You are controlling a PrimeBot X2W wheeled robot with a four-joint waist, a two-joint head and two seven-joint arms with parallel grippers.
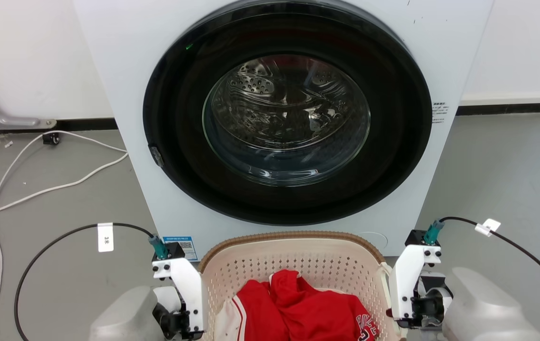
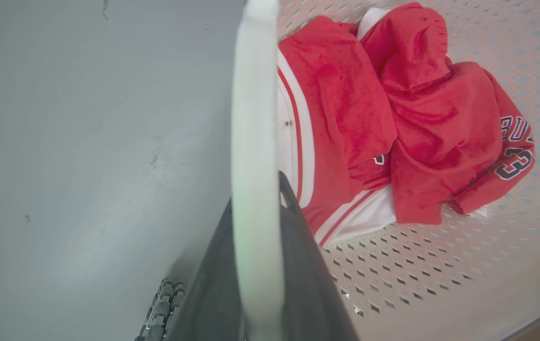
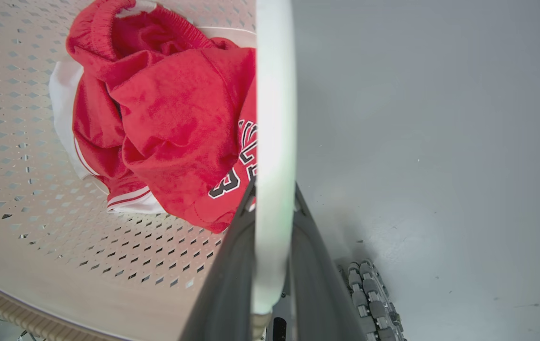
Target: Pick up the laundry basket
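Observation:
The laundry basket, cream perforated plastic with a brown woven rim, sits low in the head view in front of the washer, with a red and white jersey inside. My left gripper is shut on the basket's white loop handle, a dark finger on each side. My right gripper grips the opposite white handle the same way. White wrist brackets flank the basket at left and right. Whether the basket rests on the floor cannot be told.
A white front-loading washer with a shut round dark door stands right behind the basket. White cables trail over the grey floor at the left. Grey floor lies open on the right. Ribbed rollers show beneath my right arm.

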